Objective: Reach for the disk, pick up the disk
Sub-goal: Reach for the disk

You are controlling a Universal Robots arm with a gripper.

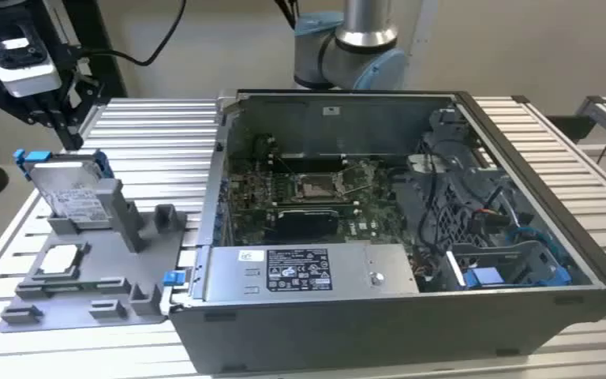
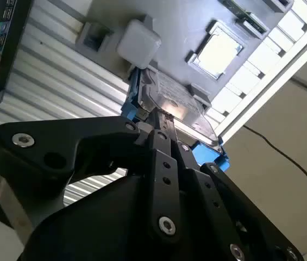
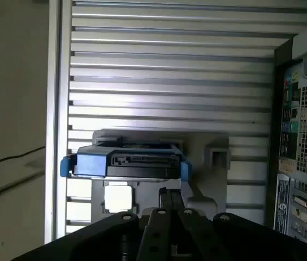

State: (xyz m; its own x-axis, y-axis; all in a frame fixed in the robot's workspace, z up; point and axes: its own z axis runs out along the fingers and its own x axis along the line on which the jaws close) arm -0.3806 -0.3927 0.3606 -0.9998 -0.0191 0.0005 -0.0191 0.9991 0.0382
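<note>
1. Ribbed metal tabletop point(image 1: 155, 134) carried a grey fixture point(image 1: 82, 296) near its edge at the exterior view's left, just beside the open computer case point(image 1: 387, 335). Bare slats lay open behind the fixture.
2. Pincer point(image 3: 169, 193) hung just above the top edge of the disk point(image 1: 72, 193), its fingers clenched nearly together and gripping nothing. Whether it touched the disk could not be told.
3. Disk stood upright in the fixture's slot, silver-grey with a white label. Its blue frame ends jutted past both sides in the first wrist view.
</note>
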